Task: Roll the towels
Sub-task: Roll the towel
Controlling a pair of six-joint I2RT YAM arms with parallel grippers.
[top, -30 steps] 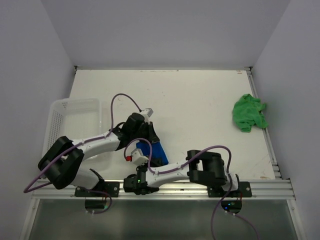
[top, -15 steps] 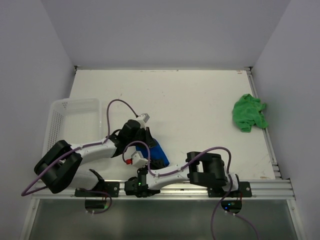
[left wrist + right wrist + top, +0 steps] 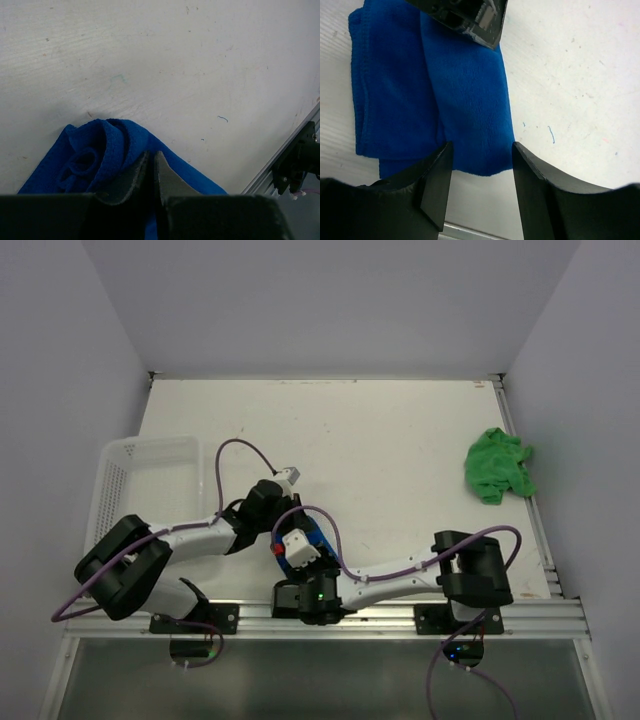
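Note:
The blue towel (image 3: 317,540) lies near the table's front edge, partly rolled, with the spiral of its roll (image 3: 82,162) showing in the left wrist view. My left gripper (image 3: 151,154) is pressed down onto it, its fingers closed to a thin slit on the fabric. My right gripper (image 3: 482,147) stands open, its fingers either side of the roll's near end (image 3: 470,125) without pinching it. The left gripper (image 3: 465,17) also shows at the towel's far end. The green towel (image 3: 498,465) lies crumpled at the table's right edge, far from both arms.
A white mesh basket (image 3: 150,475) sits at the left edge of the table. The aluminium rail (image 3: 400,612) runs along the near edge, just behind the right gripper. Both arms crowd the same spot at the front centre.
My right gripper has gone from shut to open, and its wrist has swung up over the blue towel. The left gripper stays closed on the towel, shifted only slightly.

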